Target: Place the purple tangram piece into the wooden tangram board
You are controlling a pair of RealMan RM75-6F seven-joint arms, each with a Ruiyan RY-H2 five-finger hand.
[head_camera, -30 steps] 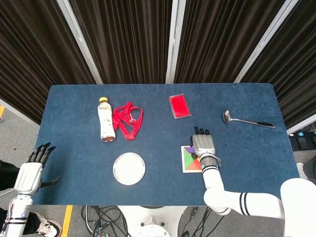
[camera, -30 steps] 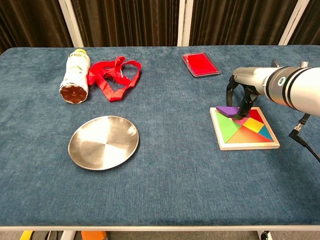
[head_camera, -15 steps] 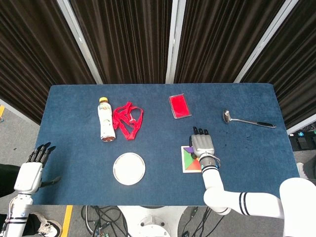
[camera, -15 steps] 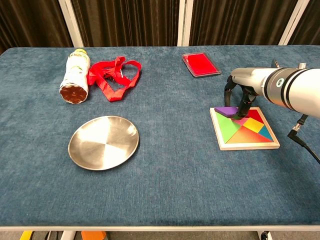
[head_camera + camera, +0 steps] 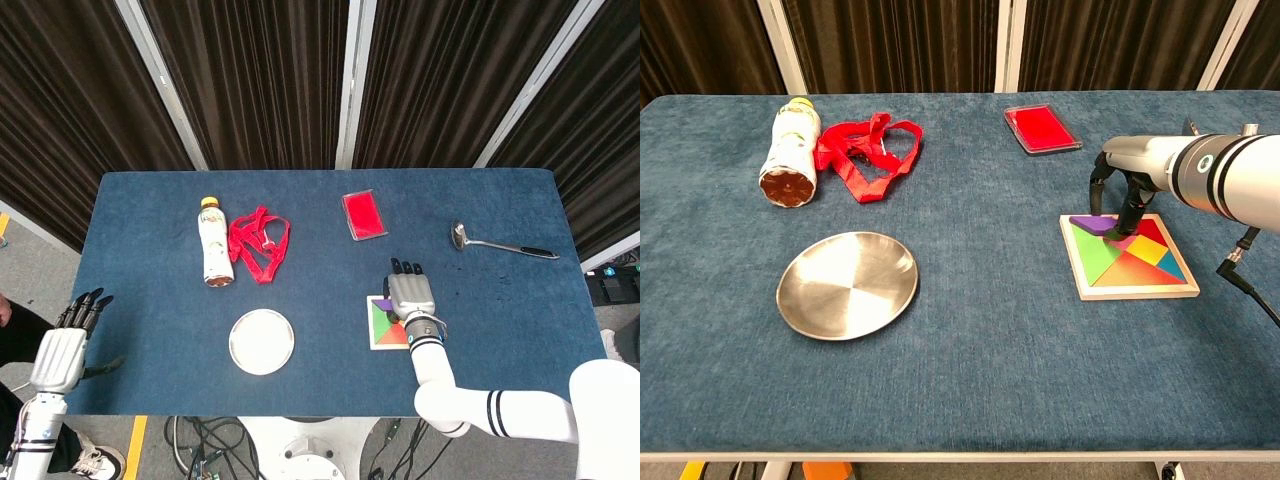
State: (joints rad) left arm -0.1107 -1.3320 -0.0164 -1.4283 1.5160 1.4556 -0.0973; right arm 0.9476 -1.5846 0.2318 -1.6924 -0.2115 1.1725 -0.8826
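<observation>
The purple tangram piece (image 5: 1095, 224) lies nearly flat along the far-left edge of the wooden tangram board (image 5: 1135, 291), which holds several coloured pieces. My right hand (image 5: 1119, 190) arches over that corner, its thumb resting on the piece's right end. From the head view, the right hand (image 5: 410, 295) covers the right side of the board (image 5: 374, 337), and only a sliver of the purple piece (image 5: 384, 303) shows. My left hand (image 5: 62, 345) hangs off the table's left edge with fingers spread and nothing in it.
A steel plate (image 5: 848, 285) sits front left. A bottle (image 5: 790, 150) lies on its side beside a red strap (image 5: 870, 150) at the back left. A red box (image 5: 1042, 128) is behind the board, and a spoon (image 5: 500, 243) lies at the back right.
The purple piece has barely moved on the board's far-left corner, with the right hand still over it. The left hand stays put.
</observation>
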